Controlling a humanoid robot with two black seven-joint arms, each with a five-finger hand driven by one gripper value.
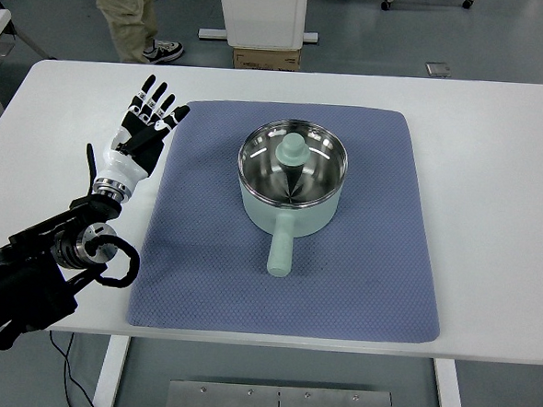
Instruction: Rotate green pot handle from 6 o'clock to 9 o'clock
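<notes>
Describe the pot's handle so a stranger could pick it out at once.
A blue-grey mat covers the middle of the white table; a pale green pot sits on it. The handle is the stubby green bar pointing at the table's near edge, unlike the round lid knob.

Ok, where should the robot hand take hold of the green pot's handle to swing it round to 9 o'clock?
Probably near the free end of the handle, which sticks out from the green pot toward the near table edge, over bare blue mat. The left robot hand, open beside the mat, could come in from the left; the far end gives most leverage.
</notes>
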